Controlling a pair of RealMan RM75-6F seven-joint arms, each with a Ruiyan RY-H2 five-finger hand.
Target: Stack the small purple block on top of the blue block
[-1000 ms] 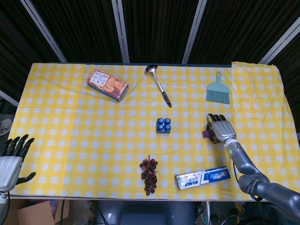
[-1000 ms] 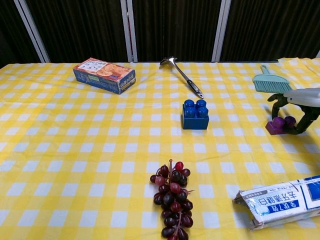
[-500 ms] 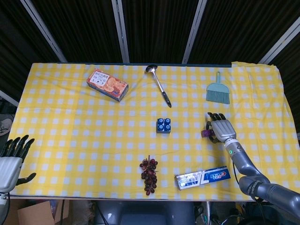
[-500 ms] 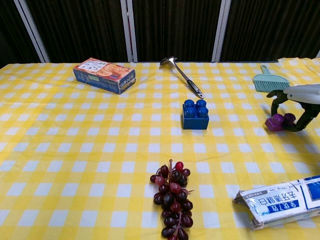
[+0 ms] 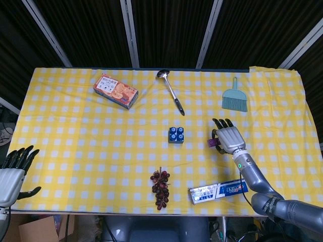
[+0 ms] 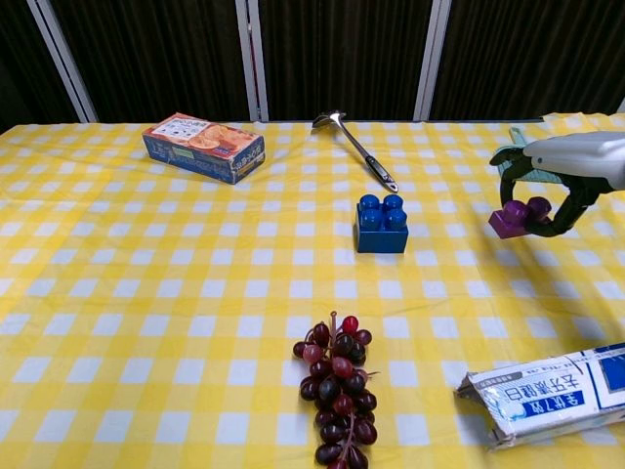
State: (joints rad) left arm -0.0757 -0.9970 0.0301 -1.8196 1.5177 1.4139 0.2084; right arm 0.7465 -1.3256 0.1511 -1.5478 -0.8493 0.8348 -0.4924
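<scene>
Table (image 5: 60, 151), covered by a yellow-and-white checked cloth, seen from above in the head view and from the front in the chest view. Right arm (image 5: 262, 184) enters from the lower right corner in the head view; its right hand (image 5: 228, 138) grasps the purple block (image 6: 516, 216) between curled fingers (image 6: 571, 202) and thumb, palm down. In the chest view the block hangs clear of the cloth, to the right of the blue block (image 6: 382, 224) and well apart from it. Left hand (image 5: 12, 169) lies at the lower left edge of the head view, off the cloth, released, fingers spread and holding nothing; it does not appear in the chest view.

Toothpaste box (image 6: 547, 391) lies flat near the front right edge. Snack box (image 5: 115, 91) lies at the far left of the cloth, turned at an angle. Ladle (image 5: 170, 92) lies at the far centre, bowl toward the back edge, handle pointing toward the blue block. Teal brush (image 5: 234, 97) lies at the far right, behind the right hand. Grapes (image 6: 338, 386), dark red, lie near the front edge, in front of the blue block. The blue block stands upright near the centre of the cloth, studs up, nothing on top of it.
</scene>
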